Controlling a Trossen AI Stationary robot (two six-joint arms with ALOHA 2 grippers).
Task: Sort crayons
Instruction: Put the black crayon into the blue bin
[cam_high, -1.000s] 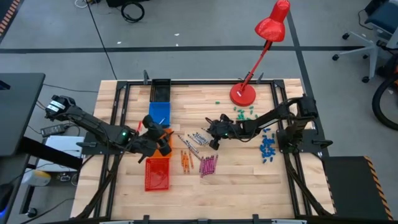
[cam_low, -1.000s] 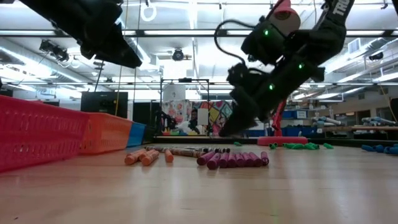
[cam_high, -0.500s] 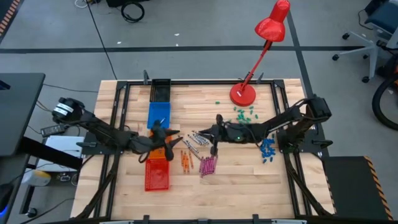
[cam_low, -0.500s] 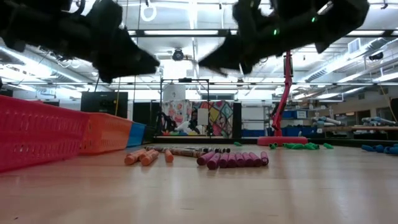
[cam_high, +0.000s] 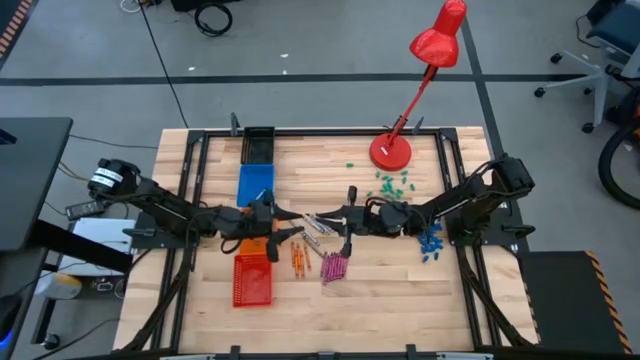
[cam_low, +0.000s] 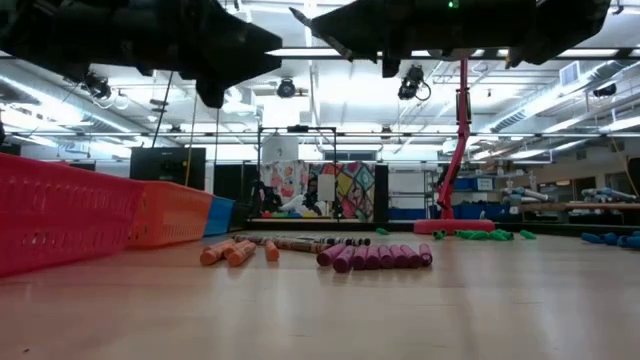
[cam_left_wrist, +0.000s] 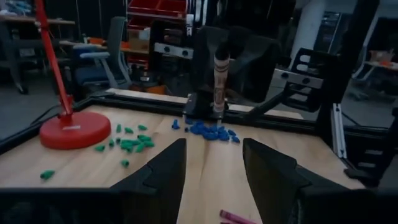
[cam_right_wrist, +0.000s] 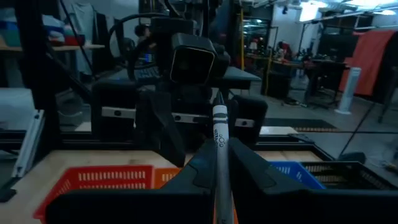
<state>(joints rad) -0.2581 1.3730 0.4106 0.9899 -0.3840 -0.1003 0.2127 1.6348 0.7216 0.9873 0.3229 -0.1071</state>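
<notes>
1. Right gripper (cam_high: 347, 217) is clamped on a grey crayon (cam_right_wrist: 220, 158), held upright above mid-table — seen standing in the left wrist view too.
2. Left gripper (cam_high: 290, 222) is part open and empty, facing the right one across the grey crayons (cam_high: 318, 222).
3. Orange crayons (cam_high: 298, 257) and pink crayons (cam_high: 334, 266) lie grouped on the wood.
4. A hand-over is judged to be in hand — the open fingers (cam_left_wrist: 163, 171) must be closed around the stick before it is released.

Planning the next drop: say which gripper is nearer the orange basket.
Left. The left gripper hangs just beside the orange basket; the right gripper, holding a crayon, is farther toward the table's middle.
</notes>
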